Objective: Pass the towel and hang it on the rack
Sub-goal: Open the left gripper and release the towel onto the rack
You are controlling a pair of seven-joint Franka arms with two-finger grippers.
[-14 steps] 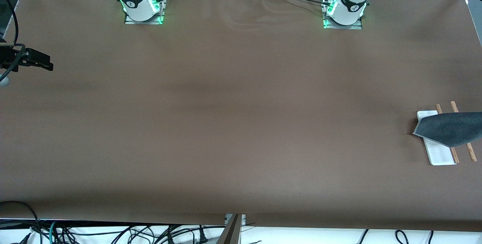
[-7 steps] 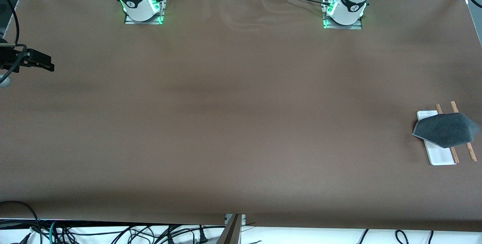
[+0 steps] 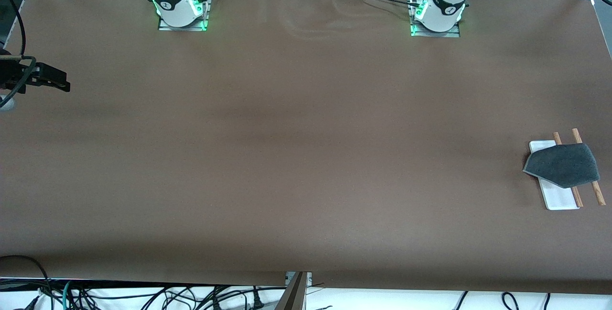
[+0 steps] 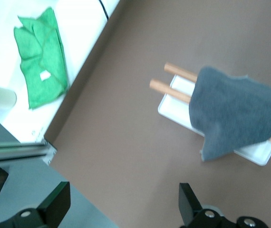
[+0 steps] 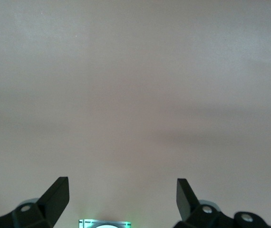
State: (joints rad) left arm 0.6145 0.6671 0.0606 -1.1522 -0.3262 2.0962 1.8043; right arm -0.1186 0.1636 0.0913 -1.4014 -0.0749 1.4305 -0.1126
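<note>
Both grippers gape empty: left gripper [image 4: 121, 206] has just released the towel [image 3: 563, 165], now draped on rack [image 3: 559, 198]; right gripper [image 5: 121, 199] waits.

Fuzzy cloth towel [image 3: 563, 165], wooden-rodded rack [image 3: 558, 199]
</note>
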